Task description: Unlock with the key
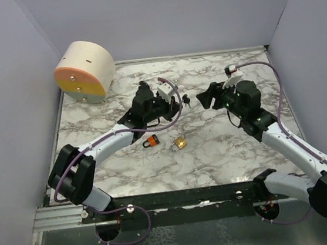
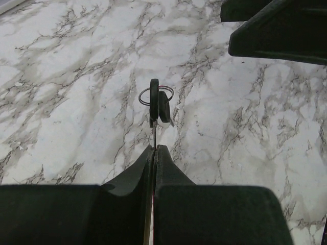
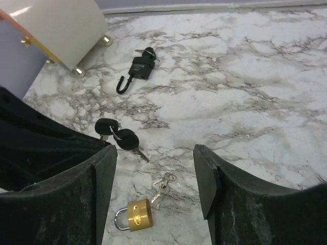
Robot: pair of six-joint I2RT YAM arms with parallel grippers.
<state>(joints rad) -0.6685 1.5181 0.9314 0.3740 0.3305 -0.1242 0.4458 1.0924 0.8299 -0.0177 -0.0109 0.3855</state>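
My left gripper (image 2: 154, 148) is shut on the blade of a key; its black head (image 2: 154, 102) and a second black-headed key (image 2: 164, 107) on the same ring stick out ahead of the fingertips, well above the marble. In the top view the left gripper (image 1: 173, 99) holds these keys (image 1: 186, 100) mid-table. My right gripper (image 1: 206, 97) faces them from the right, a little apart. It stands open (image 3: 156, 153) with nothing between its fingers. A brass padlock (image 3: 138, 214) (image 1: 179, 143) lies below it, and a black padlock (image 3: 138, 68) with its shackle swung out lies farther off.
A small bunch of silver keys (image 3: 163, 186) lies beside the brass padlock. A lock with an orange end (image 1: 150, 141) lies left of the brass one. A cream and orange cylinder (image 1: 84, 71) stands at the back left. Grey walls close in the marble table (image 1: 243, 149).
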